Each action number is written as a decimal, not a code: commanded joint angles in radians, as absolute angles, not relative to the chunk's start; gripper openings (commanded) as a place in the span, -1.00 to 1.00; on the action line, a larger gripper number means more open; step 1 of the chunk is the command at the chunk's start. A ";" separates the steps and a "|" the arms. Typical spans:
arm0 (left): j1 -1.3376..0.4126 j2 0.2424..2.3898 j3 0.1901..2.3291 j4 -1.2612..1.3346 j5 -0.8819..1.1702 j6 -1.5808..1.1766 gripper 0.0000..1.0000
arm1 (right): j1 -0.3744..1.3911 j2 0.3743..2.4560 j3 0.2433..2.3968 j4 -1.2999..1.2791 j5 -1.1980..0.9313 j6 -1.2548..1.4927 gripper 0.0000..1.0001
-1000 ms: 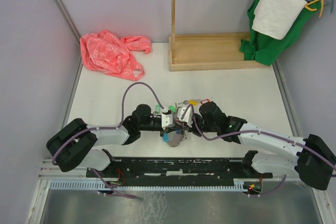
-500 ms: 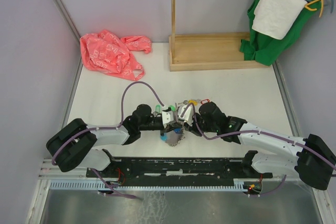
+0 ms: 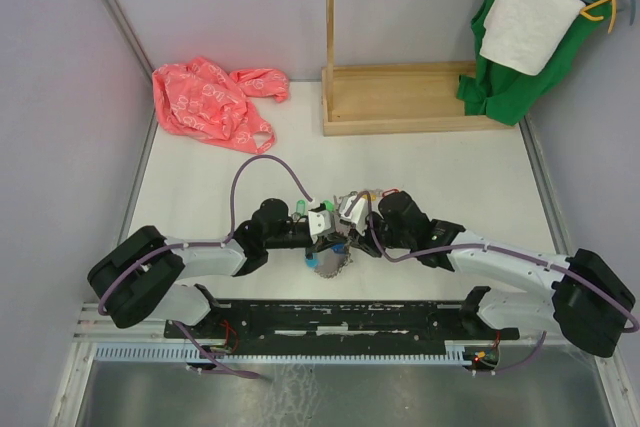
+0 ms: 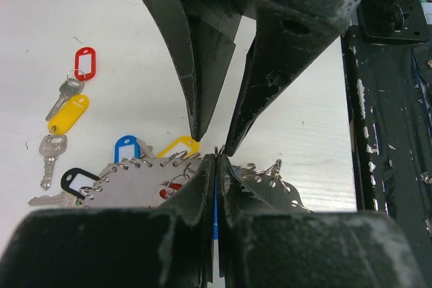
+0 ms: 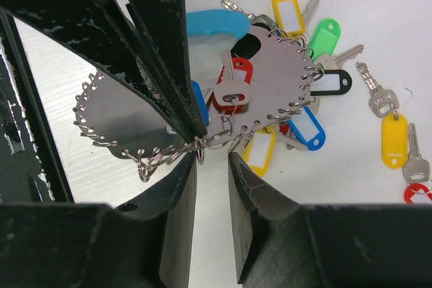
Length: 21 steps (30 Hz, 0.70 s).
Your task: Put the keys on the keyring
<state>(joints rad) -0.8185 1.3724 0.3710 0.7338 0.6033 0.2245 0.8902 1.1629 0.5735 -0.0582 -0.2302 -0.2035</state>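
Note:
The keyring [image 5: 273, 75] is a grey metal piece edged with small split rings, with a light-blue sleeve [image 5: 216, 21]. It lies on the white table hung with red, yellow, green, black and blue tagged keys. It also shows in the left wrist view [image 4: 135, 187] and the top view [image 3: 328, 263]. My left gripper [image 4: 216, 160] is shut on a small split ring at the keyring's edge. My right gripper [image 5: 211, 160] is open, tip to tip with the left gripper, with a small split ring [image 5: 200, 153] at its left finger. Loose keys [image 4: 67, 92] lie beside the keyring.
A pink plastic bag [image 3: 210, 102] lies at the back left. A wooden frame [image 3: 400, 97] stands at the back middle. A green cloth and a white towel [image 3: 525, 22] hang at the back right. A black rail [image 3: 340, 317] runs along the near edge.
My right gripper has hardly moved. The keyring has shifted slightly left. The left arm has stayed put.

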 commanded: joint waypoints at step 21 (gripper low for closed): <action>-0.810 1.293 0.338 0.808 0.466 0.057 -0.95 | 0.854 1.131 0.511 0.100 -0.320 -0.189 -0.99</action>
<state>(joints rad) -0.8185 1.3468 0.3614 0.7391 0.5571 0.1612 0.8600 1.1904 0.5297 0.0505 -0.3176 -0.1947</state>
